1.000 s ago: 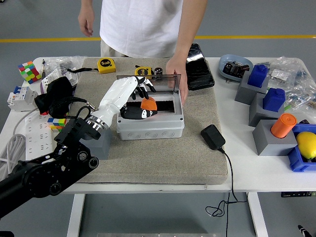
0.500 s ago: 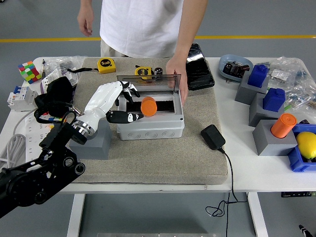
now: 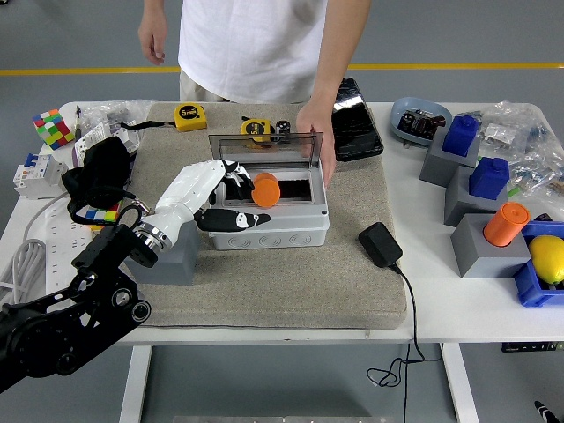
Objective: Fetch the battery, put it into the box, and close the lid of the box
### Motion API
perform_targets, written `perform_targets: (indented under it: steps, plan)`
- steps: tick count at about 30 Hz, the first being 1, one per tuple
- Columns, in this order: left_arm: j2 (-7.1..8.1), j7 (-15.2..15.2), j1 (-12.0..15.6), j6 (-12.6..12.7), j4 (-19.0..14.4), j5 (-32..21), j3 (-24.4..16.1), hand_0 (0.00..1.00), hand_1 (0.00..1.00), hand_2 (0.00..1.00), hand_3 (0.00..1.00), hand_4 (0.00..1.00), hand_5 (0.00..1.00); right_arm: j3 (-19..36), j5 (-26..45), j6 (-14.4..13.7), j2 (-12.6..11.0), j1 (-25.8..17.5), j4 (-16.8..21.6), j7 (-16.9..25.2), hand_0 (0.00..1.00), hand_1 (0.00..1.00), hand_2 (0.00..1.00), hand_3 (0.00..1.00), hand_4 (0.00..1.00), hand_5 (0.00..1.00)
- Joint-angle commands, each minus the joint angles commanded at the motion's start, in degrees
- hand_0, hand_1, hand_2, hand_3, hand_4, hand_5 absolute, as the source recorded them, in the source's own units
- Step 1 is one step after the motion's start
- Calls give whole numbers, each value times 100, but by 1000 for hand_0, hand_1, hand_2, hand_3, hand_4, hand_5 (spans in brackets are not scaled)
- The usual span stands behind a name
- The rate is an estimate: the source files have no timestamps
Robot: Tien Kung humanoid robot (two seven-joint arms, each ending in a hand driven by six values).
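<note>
The orange battery (image 3: pixel 265 189) lies inside the open grey box (image 3: pixel 273 231) on the beige mat. The box's clear lid (image 3: pixel 264 146) is tilted up at the back. My left hand (image 3: pixel 233 196), white with black fingertips, sits at the box's left end, fingers loosely spread just left of the battery and thumb lying along the front wall. It holds nothing. A person at the far side rests one hand (image 3: pixel 315 129) on the lid's right edge. My right arm is out of view.
A grey block (image 3: pixel 174 257) sits under my left wrist. A black adapter (image 3: pixel 380 244) with its cable lies right of the box. Two tape measures (image 3: pixel 189 115) and a black case (image 3: pixel 355 107) lie behind it. Grey stands with blue and orange parts (image 3: pixel 505 224) crowd the right side.
My left hand let go of the battery inside the box and drew back to the left, then shifted slightly right again. The battery stays in the box.
</note>
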Motion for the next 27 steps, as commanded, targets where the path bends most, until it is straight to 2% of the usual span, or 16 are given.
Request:
perform_targets:
  steps: [11, 22, 27]
  plan:
    - [-146, 8, -121, -36, 50, -184, 181, 162, 438, 433, 514, 998, 467, -22, 11, -13, 7, -2, 8, 16, 625, 647, 644, 554, 954, 499]
    - [-406, -67, -429, -35, 173, -414, 339, 162, 439, 447, 518, 998, 459, -29, 32, -14, 8, 4, 8, 24, 625, 647, 644, 555, 955, 498]
    - [-534, -170, -595, -73, 268, -697, 512, 161, 439, 448, 530, 998, 459, -46, 44, -12, 11, 4, 11, 31, 625, 647, 644, 555, 955, 500]
